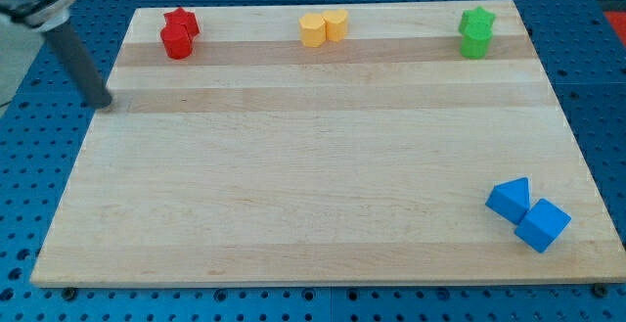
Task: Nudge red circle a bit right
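The red circle (176, 42) is a short red cylinder near the board's top left corner. It touches a red star (182, 21) just above it. My tip (102, 101) is at the board's left edge, below and to the left of the red circle, well apart from it. The dark rod slants up to the view's top left corner.
The wooden board (313, 165) fills most of the view. Two yellow blocks (323, 27) sit together at top centre. A green star (477, 19) and a green cylinder (474, 43) sit at top right. A blue triangle (510, 200) and a blue cube (543, 225) sit at bottom right.
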